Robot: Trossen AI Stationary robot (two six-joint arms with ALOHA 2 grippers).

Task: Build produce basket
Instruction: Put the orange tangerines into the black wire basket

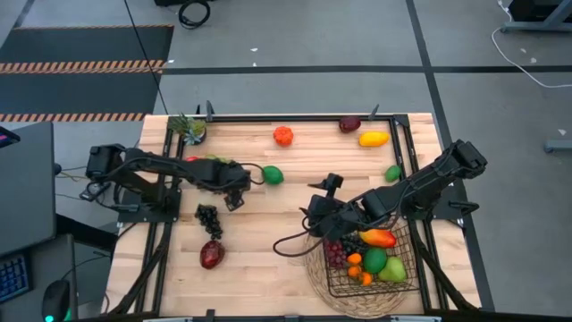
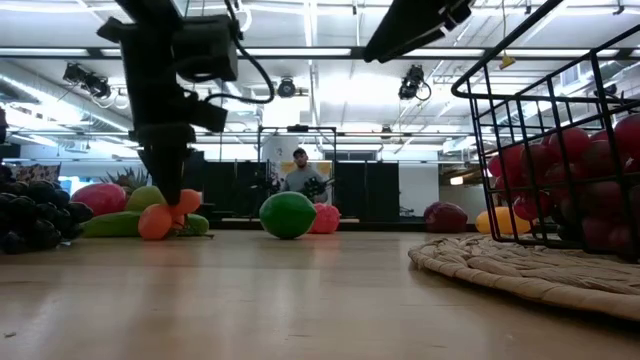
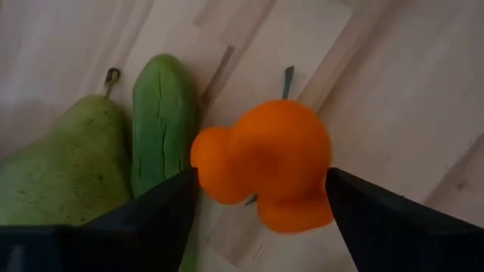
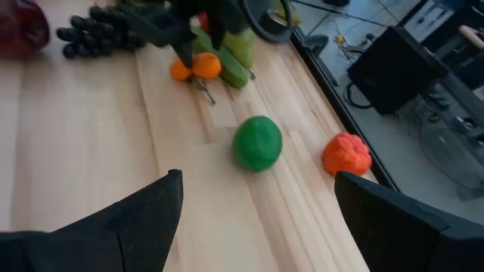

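Your left gripper (image 1: 234,199) is down at the table in the left half, its fingers (image 3: 151,219) spread on either side of a small orange fruit (image 3: 268,162) (lumpy, three-lobed). In the left wrist view each finger edge meets the fruit's outline, but you cannot tell whether they press it or only flank it; the fruit sits on the wood in the low view. Just beside it lie a green pear (image 3: 57,170) and a green cucumber (image 3: 160,125), side by side and touching.

Your right gripper (image 1: 317,215) hangs over the middle of the table, at the left edge of the basket (image 1: 404,268), jaws wide apart and holding nothing. The basket stands near right on a round woven mat (image 1: 317,277) and already carries red grapes (image 1: 336,254), a green fruit and small orange pieces.

Loose on the table: a green ball (image 1: 273,175) right of your left gripper, dark grapes (image 1: 209,217) nearer, a red-orange fruit (image 1: 283,135) at the far edge
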